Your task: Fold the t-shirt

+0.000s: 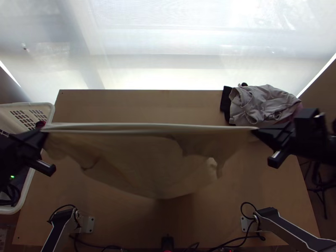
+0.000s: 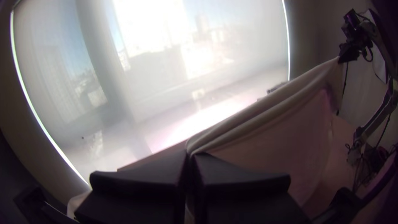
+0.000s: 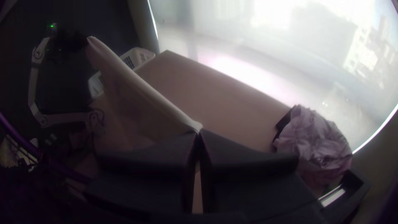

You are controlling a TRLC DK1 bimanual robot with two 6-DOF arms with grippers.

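In the top view a pale t-shirt point(image 1: 143, 164) hangs stretched above the table between both grippers, its upper edge taut and nearly straight, its lower part drooping in a curve. My left gripper point(image 1: 44, 131) is shut on one end of that edge, and my right gripper point(image 1: 255, 131) is shut on the other. In the left wrist view the left gripper point(image 2: 190, 159) pinches the cloth point(image 2: 269, 137), which runs off toward the other arm. The right wrist view has the right gripper point(image 3: 200, 135) closed on a corner of the cloth point(image 3: 137, 99).
Crumpled pinkish-grey clothing point(image 1: 262, 103) lies at the table's back right over something black. A white basket point(image 1: 51, 110) stands beyond the table's left edge. The wooden table point(image 1: 138, 105) extends beneath the cloth, with cables point(image 1: 235, 242) along its near edge.
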